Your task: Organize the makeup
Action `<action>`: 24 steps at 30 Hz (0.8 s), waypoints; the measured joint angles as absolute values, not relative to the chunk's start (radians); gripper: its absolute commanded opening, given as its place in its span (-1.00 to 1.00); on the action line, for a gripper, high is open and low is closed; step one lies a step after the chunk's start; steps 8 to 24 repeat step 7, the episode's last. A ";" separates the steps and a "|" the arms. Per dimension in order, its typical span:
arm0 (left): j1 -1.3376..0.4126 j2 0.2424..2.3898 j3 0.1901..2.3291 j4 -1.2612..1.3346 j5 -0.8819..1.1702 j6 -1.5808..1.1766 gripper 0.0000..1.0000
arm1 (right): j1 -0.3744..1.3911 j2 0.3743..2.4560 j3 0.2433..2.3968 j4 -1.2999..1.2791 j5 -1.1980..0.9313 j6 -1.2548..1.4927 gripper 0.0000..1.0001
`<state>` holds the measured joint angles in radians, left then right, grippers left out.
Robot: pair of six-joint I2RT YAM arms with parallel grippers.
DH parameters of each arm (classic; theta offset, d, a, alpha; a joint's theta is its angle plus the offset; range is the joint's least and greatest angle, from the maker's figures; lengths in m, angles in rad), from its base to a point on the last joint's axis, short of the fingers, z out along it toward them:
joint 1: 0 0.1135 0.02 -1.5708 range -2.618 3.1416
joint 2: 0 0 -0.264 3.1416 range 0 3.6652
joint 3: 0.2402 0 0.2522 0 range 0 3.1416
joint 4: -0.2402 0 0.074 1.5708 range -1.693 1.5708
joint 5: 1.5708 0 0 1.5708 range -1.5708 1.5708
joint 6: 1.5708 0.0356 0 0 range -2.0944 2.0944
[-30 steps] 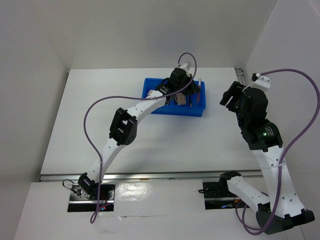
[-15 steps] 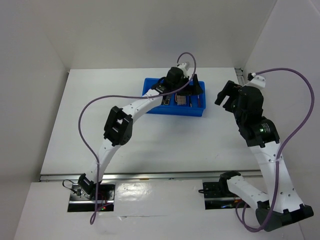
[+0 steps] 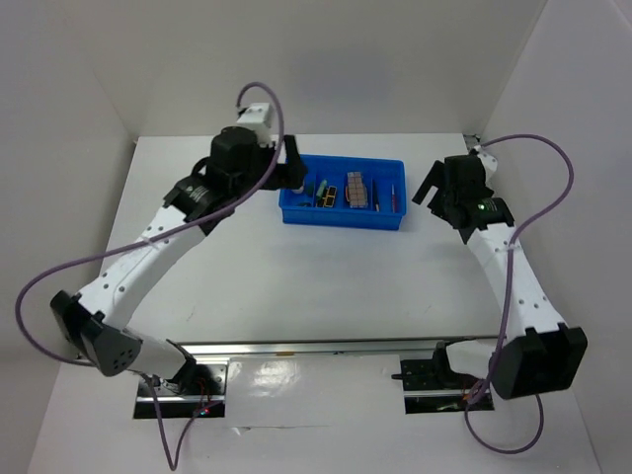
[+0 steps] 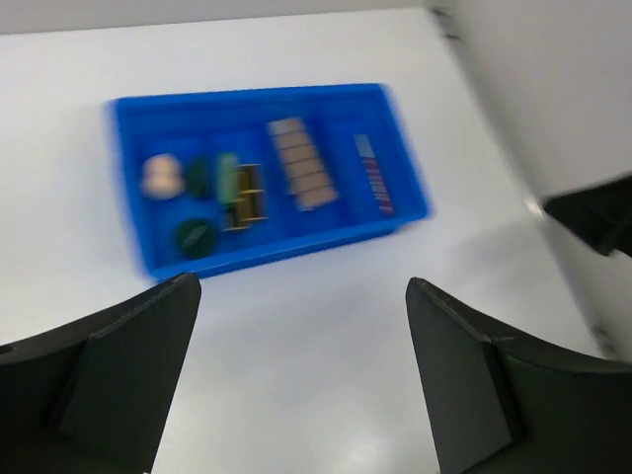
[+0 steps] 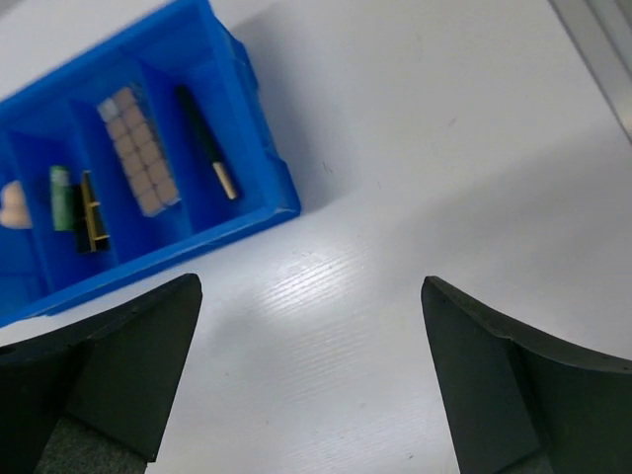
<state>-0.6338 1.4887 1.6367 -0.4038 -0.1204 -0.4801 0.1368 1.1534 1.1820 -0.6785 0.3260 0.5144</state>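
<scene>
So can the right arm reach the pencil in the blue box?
Probably yes. The right gripper is open, the pencil lies uncovered in the near end compartment of the blue box, and nothing stands between. The slot looks narrow.

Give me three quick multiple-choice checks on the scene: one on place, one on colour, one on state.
1. The pinkish palette lies: A in the blue bin; B beside it; C beneath it.
2. The tube is: A red; B white; C green.
3. The left tool and right tool are: A both shut; B both open, empty; C one shut, one open.
Key: 1 A, it sits in a bin section; 2 C, the right wrist view shows it green; 3 B, both stand wide with nothing between.
</scene>
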 measured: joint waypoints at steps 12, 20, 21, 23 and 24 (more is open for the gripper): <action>-0.421 1.318 1.305 -0.566 -0.274 -0.474 0.99 | 0.108 1.280 1.162 -0.687 0.251 0.559 1.00; -0.421 1.318 1.305 -0.566 -0.274 -0.474 0.99 | 0.108 1.280 1.162 -0.687 0.251 0.559 1.00; -0.421 1.318 1.305 -0.566 -0.274 -0.474 0.99 | 0.108 1.280 1.162 -0.687 0.251 0.559 1.00; -0.421 1.318 1.305 -0.566 -0.274 -0.474 0.99 | 0.108 1.280 1.162 -0.687 0.251 0.559 1.00; -0.421 1.318 1.305 -0.566 -0.274 -0.474 0.99 | 0.108 1.280 1.162 -0.687 0.251 0.559 1.00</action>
